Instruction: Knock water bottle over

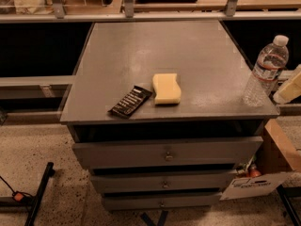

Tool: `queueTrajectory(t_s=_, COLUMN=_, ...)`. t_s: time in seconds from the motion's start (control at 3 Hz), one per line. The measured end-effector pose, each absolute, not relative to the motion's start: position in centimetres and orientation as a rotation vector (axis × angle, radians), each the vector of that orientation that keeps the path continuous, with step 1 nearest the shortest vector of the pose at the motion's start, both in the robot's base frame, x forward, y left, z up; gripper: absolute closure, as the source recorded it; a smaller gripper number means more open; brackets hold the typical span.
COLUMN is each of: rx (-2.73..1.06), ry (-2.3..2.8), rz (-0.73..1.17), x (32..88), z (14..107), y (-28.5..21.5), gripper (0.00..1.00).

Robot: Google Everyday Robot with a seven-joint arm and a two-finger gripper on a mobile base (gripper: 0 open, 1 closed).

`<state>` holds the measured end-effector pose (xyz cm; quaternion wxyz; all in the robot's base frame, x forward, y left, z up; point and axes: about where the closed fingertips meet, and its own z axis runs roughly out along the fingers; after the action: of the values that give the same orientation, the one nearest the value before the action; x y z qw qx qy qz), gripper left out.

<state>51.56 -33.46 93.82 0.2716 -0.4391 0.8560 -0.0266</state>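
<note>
The water bottle [265,70] is clear ribbed plastic with a white cap and a white-and-red label band. It stands upright at the front right corner of the grey cabinet top [141,51]. A pale cream part of my gripper [289,85] shows at the right edge of the view. It is just right of the bottle, at the height of its lower half, and close beside it. Most of the gripper is out of view.
A yellow sponge [166,88] and a black flat packet [130,101] lie near the front middle of the top. Three drawers [164,155] are below. A cardboard box [278,160] sits on the floor at the right. Shelving rails run behind.
</note>
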Motion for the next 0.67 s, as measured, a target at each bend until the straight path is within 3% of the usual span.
queueTrajectory(t_s=0.67, rx=-1.15, ry=2.287, rz=-0.061, x=52.24, z=93.15, y=-32.85, gripper=0.0)
